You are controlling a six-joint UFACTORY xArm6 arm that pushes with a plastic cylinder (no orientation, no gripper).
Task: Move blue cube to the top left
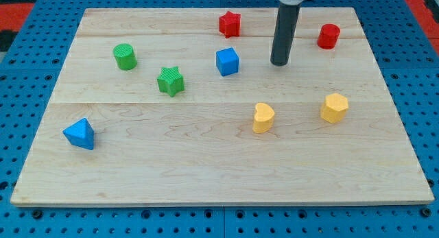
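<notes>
The blue cube (227, 61) sits on the bench (206, 169) a little above the middle, just right of centre, and well short of the top-left corner it has to reach. My tip (279, 62) stands on the view's right of it, level with it, near but not touching. I carry no gripper, only this rod, so there is nothing to open or close and nothing is held. The red star (230, 23) lies just above the cube, and the green star (170, 81) and green cylinder (125, 56) lie to its left, close to the route. The risk I judge greatest is an off-centre push: the cube could spin and slip off my tip, or drift down into the green star and drag it along. Pushing straight left also leaves the cube too low, so I need an upward component without clipping the red star.
</notes>
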